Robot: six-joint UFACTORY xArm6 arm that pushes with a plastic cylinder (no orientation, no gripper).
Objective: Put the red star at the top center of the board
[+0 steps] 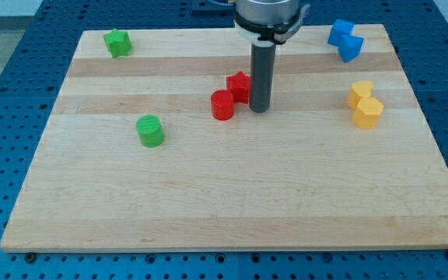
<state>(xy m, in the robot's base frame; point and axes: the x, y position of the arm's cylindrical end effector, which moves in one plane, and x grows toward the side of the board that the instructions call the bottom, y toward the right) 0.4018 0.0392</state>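
Observation:
The red star (239, 85) lies on the wooden board (232, 194), a little above the board's middle. A red cylinder (222, 104) stands just below and left of it, touching or nearly touching. My tip (259, 109) is down on the board right beside the star's right side, with the dark rod covering the star's right edge. I cannot tell if the rod touches the star.
A green star-like block (117, 43) sits at the top left. A green cylinder (150, 131) is at the left middle. Two blue blocks (344, 40) sit at the top right. Two yellow blocks (364, 103) sit at the right.

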